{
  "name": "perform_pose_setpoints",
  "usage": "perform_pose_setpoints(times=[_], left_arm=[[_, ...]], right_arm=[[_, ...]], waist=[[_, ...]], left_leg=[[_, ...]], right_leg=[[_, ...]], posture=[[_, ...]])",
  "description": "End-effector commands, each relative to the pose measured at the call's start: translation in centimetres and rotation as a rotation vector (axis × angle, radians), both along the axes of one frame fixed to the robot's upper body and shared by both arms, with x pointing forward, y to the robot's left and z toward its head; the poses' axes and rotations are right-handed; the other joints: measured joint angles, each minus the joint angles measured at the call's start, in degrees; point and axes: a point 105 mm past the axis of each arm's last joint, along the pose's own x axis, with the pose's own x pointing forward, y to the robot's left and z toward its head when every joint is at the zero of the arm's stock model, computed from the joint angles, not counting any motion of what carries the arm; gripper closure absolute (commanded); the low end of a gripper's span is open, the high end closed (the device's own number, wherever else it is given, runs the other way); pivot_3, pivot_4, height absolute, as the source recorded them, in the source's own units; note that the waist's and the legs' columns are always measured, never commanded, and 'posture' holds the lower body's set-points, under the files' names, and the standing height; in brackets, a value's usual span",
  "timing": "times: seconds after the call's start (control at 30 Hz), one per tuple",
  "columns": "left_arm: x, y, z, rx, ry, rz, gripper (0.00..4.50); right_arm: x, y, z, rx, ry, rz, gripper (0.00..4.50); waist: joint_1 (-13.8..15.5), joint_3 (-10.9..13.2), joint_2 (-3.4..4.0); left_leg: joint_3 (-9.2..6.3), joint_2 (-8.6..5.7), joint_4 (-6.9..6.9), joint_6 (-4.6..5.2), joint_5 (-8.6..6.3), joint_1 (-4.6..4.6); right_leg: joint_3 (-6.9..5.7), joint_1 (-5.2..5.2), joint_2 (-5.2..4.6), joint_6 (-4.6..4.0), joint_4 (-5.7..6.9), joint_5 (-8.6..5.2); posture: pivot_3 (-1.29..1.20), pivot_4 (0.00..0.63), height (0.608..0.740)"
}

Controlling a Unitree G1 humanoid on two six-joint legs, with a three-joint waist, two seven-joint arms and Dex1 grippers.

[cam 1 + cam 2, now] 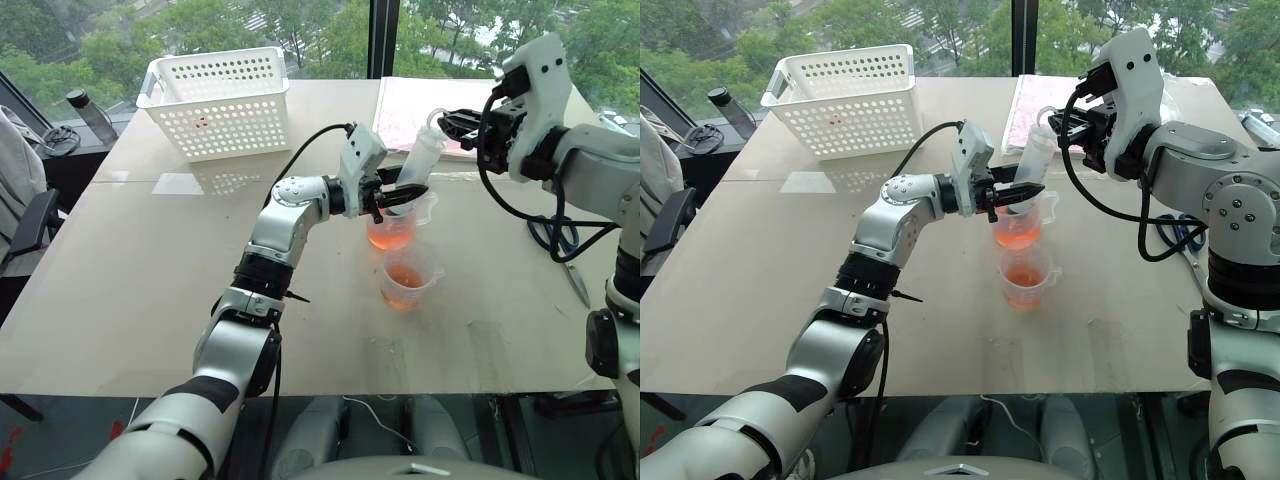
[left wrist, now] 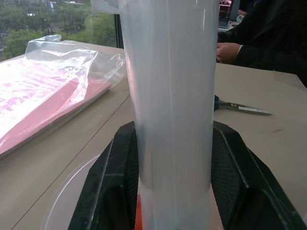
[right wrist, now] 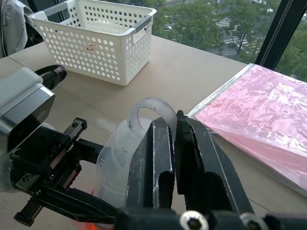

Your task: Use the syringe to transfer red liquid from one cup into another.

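On the worktop [image 1: 150,300], the taller cup [image 1: 392,228] of red liquid [image 1: 389,235] sits at 12 o'clock of the smaller cup [image 1: 405,277], the left tool [image 1: 398,192] clamped on the syringe [image 1: 418,160] barrel above it, the right tool [image 1: 447,124] pinching its plunger ring.

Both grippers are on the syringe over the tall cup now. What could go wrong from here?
1. The syringe leans, its tip in the tall cup, held by the left gripper at the barrel and the right gripper at the plunger; uneven pulls might tip that cup.
2. The small cup stands close in front; drips or a knock may spill its red liquid.
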Motion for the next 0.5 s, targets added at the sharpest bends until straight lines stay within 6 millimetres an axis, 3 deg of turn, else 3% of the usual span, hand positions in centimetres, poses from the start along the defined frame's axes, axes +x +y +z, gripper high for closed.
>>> perform_pose_setpoints(times=[0.03, 0.5], left_arm=[[-1.6, -1.9, -2.2, 0.100, 0.045, -0.106, 3.07], [-1.7, -1.7, -2.5, 0.114, 0.051, -0.111, 3.07]], right_arm=[[0.0, -1.4, 2.3, 0.036, -0.090, -0.055, 4.48], [0.8, -4.5, 5.2, 0.070, -0.170, -0.172, 4.48]], waist=[[0.0, 0.0, 0.00], [0.0, 0.0, 0.00]], left_leg=[[0.00, 0.00, 0.00, 0.00, 0.00, 0.00], [0.01, 0.00, -0.01, 0.00, 0.00, 0.00]], right_leg=[[0.00, 0.00, 0.00, 0.00, 0.00, 0.00], [0.01, 0.00, 0.00, 0.00, 0.00, 0.00]], posture=[[0.00, 0.150, 0.740], [0.00, 0.150, 0.740]])
